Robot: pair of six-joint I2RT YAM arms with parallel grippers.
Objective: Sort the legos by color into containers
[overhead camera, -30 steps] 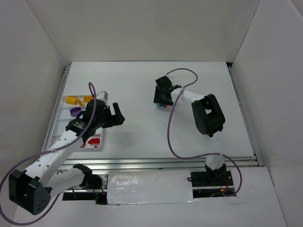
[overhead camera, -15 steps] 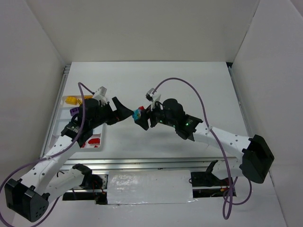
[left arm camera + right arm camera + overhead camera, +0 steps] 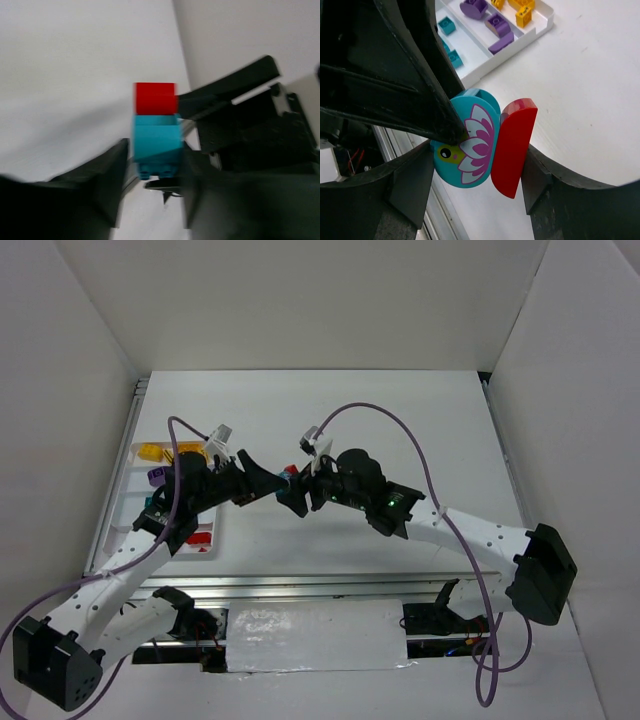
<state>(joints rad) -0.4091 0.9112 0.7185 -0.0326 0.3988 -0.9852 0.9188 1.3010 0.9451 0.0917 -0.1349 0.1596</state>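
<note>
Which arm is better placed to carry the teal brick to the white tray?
Left. The left gripper grips the teal brick, and the tray lies beside that arm. The right gripper, clamping the teal brick and the red brick together, reaches in from the opposite side.

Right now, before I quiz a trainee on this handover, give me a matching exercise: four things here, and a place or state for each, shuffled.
Things:
1 flower-printed brick
2 yellow legos
3 purple legos
4 right gripper

Places or states:
A tray row farthest from the robot
B shut on the flower-printed brick and red brick
C teal, held off the table
D tray row beside the yellow one

Pairs: 1-C, 2-A, 3-D, 4-B
</note>
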